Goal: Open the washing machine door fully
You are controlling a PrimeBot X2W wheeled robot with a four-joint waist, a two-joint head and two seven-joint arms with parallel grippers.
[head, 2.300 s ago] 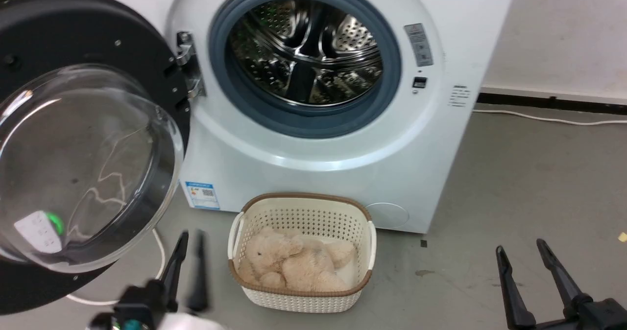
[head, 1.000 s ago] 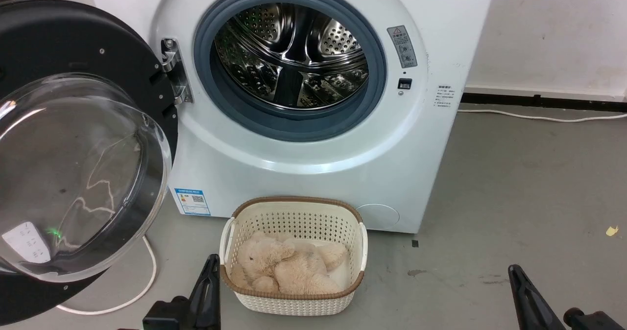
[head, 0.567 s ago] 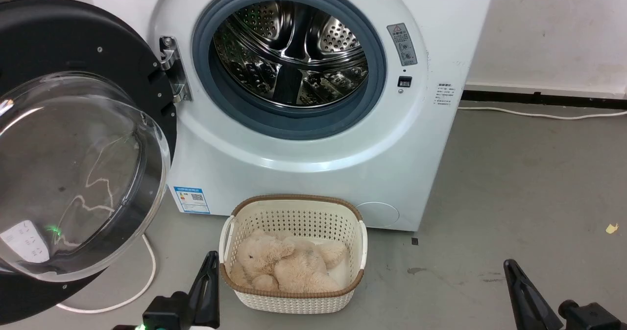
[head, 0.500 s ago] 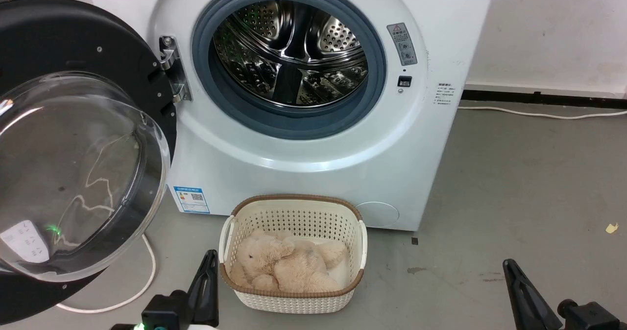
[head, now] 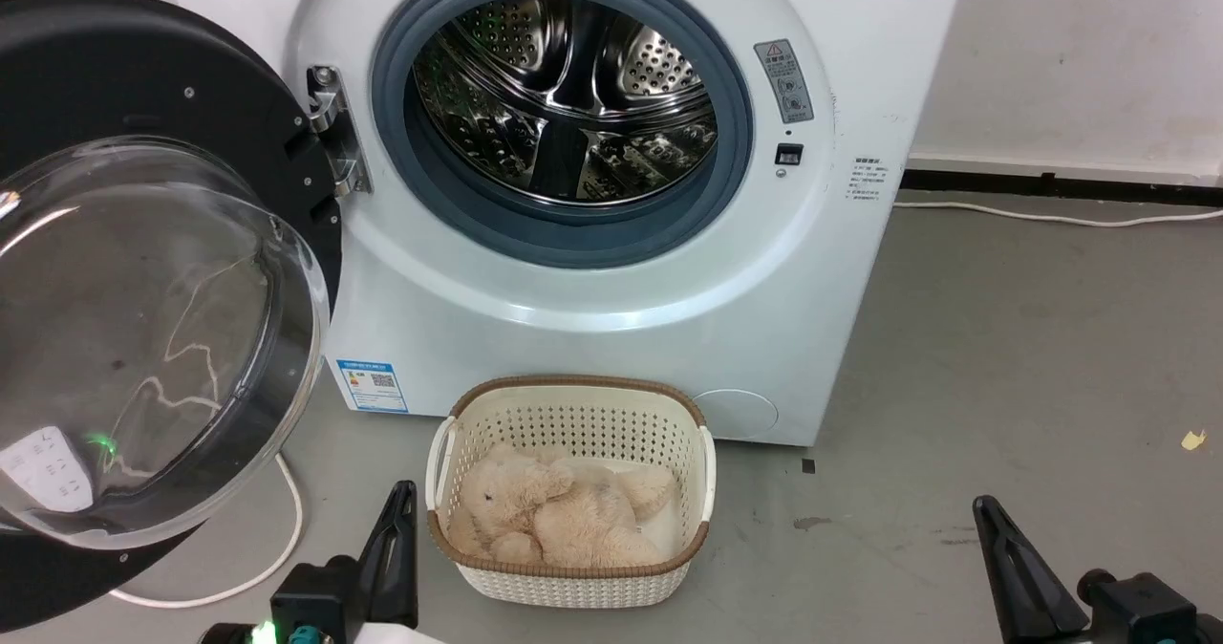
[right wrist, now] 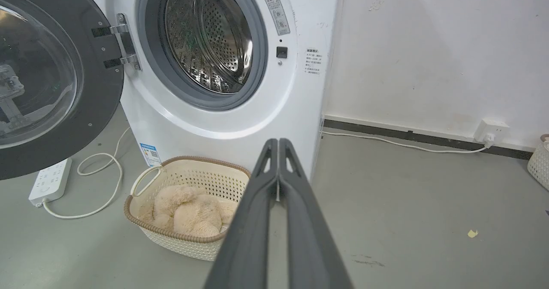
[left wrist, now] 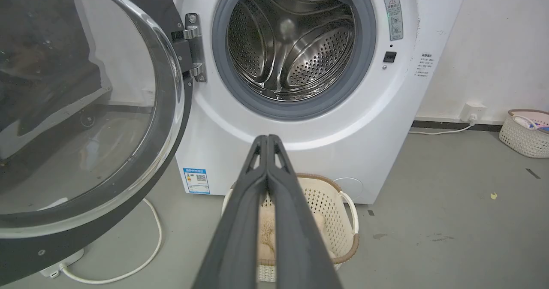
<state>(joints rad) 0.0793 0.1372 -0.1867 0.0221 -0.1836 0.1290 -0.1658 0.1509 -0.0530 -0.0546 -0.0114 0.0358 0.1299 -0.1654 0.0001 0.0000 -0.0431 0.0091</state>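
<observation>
Our left claw (head: 399, 515) and right claw (head: 994, 529) hang low in the head view, touching nothing. The washing machine door (head: 115, 80) stands swung wide on its hinge (head: 334, 138) at the left edge of the washing machine (head: 592, 338). In the left wrist view, the fingers (left wrist: 242, 203) are pressed together, empty, and the drum (left wrist: 296, 40) lies fully exposed. In the right wrist view the claw is likewise closed and empty. We judge the opening done, or nearly.

A cream perforated basket (head: 573, 582) holding a beige plush bear (head: 554, 515) stands on the grey floor (head: 1003, 338). A white power strip (right wrist: 50, 181) lies nearby.
</observation>
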